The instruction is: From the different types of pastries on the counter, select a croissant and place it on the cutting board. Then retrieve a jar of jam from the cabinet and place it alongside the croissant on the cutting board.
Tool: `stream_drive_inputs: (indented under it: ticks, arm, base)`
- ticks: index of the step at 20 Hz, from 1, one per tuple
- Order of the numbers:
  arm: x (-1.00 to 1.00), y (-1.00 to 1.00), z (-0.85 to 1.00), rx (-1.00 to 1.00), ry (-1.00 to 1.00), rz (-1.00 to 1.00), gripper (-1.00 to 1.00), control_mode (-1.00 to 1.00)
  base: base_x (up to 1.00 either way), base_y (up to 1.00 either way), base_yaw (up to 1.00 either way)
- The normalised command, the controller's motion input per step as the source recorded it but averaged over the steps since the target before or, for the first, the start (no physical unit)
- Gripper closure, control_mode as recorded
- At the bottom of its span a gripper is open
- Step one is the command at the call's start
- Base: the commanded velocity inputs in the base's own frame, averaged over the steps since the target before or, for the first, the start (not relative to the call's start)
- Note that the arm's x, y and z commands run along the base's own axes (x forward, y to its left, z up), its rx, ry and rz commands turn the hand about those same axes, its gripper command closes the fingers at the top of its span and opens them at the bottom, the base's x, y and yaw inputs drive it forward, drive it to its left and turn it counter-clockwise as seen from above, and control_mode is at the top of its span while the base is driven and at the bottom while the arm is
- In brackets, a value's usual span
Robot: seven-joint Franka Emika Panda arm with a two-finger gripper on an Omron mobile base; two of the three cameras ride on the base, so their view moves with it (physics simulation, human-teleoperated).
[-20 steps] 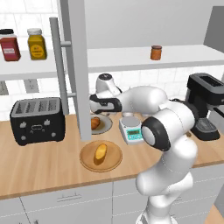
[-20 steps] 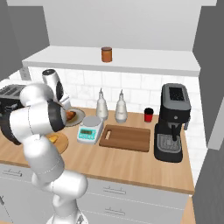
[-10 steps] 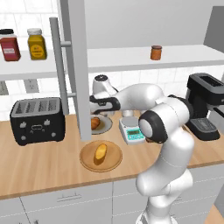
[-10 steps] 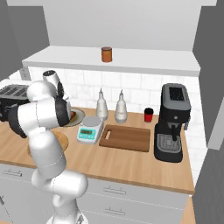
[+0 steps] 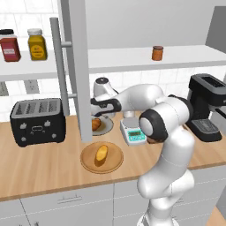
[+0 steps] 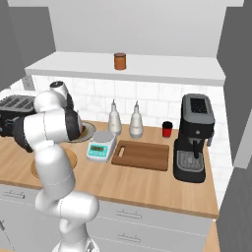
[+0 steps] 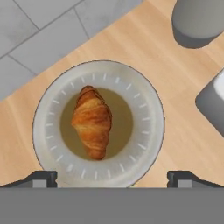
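- The gripper (image 7: 112, 177) hung spread wide and empty above the croissant (image 7: 92, 121), which lay on a grey plate (image 7: 144, 144).
- Descending off-centre, it risked one finger striking the rim — tipping the plate.

So the arm swings further left over that second, elbow folding back toward the wall, and the hand (image 5: 98, 115) ends up right above the grey plate (image 7: 144, 148) with the croissant (image 7: 92, 121) on it. Fingers spread wide the whole way, nothing on the table shifts.
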Motion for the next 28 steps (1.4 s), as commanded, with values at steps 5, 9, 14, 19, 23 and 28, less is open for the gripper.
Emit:
stream_drive_inputs:
  ticks: [5, 9, 14, 19, 23, 28]
  arm:
    - [0.2, 0.0, -0.05, 0.0, -0.03, 0.0, -1.0, -1.0]
    - [0.08, 0.0, -0.18, 0.0, -0.04, -0.01, -1.0, -1.0]
    - [0.09, 0.0, -0.26, 0.0, -0.06, -0.04, -1.0, -1.0]
    - [0.0, 0.2, -0.14, 0.0, -0.04, -0.06, -1.0, -1.0]
    - [0.0, 0.29, 0.0, 0.0, 0.0, -0.08, -1.0, -1.0]
    - [0.0, -0.02, 0.0, 0.0, 0.04, 0.0, -1.0, -1.0]
  base:
    - [0.0, 0.0, 0.0]
    - [0.0, 0.0, 0.0]
    - [0.0, 0.0, 0.0]
    - [0.0, 0.0, 0.0]
    - [0.0, 0.0, 0.0]
    - [0.0, 0.0, 0.0]
